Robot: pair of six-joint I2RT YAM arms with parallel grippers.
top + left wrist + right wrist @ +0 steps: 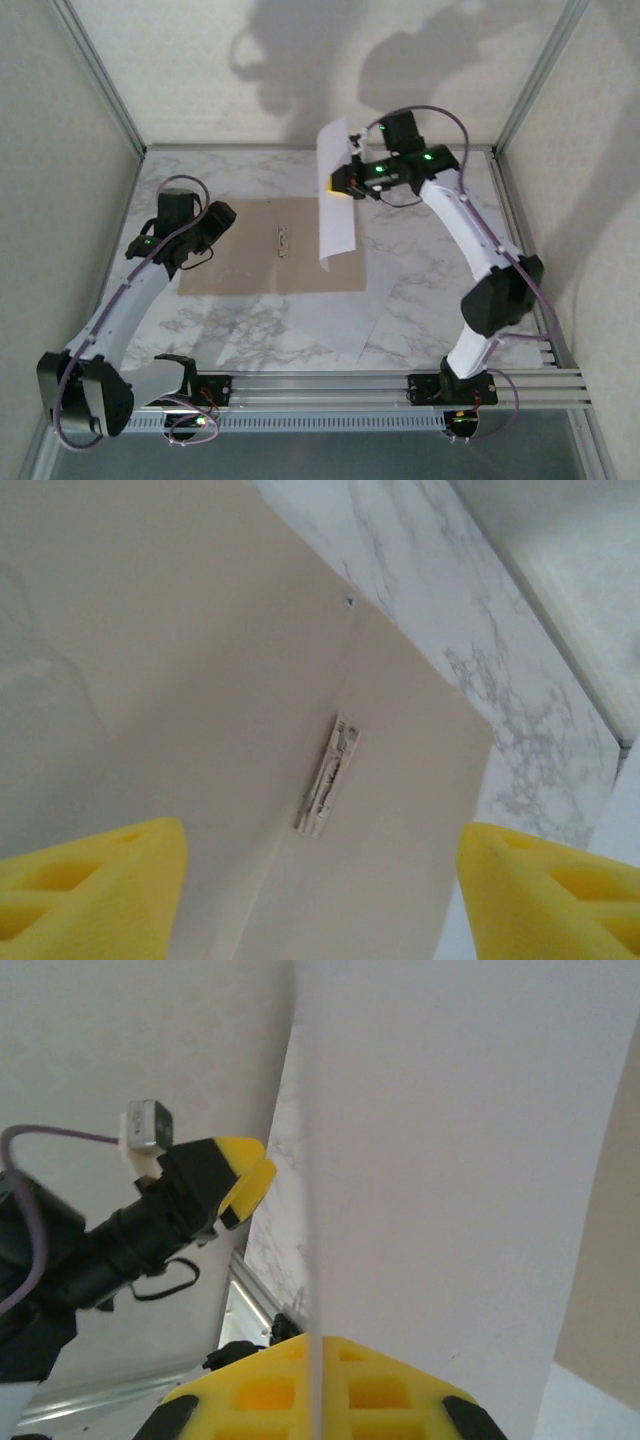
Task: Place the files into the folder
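Currently: one file (337, 225), clamped in the right pincer (338, 188), hangs over the open folder (240, 255) at mid-tabletop. Left pincer (215, 228): jaws apart, empty, above the folder. Other files (340, 320): towards near edge. Next move, probably: lower flat, release.

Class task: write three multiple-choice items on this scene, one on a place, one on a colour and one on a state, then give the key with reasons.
1. Where is the metal clip?
A. On the centre crease of the folder
B. On the folder's left edge
C. On the marble beside the folder

2. What colour are the fingertips of the left gripper?
A. Black
B. Yellow
C. Red

3. What state is the right gripper in?
A. Open and empty
B. Shut on a white sheet
C. Shut on the folder

Key: A, the clip lies along the fold; B, the left wrist view shows yellow tips; B, the jaws pinch the sheet's edge.
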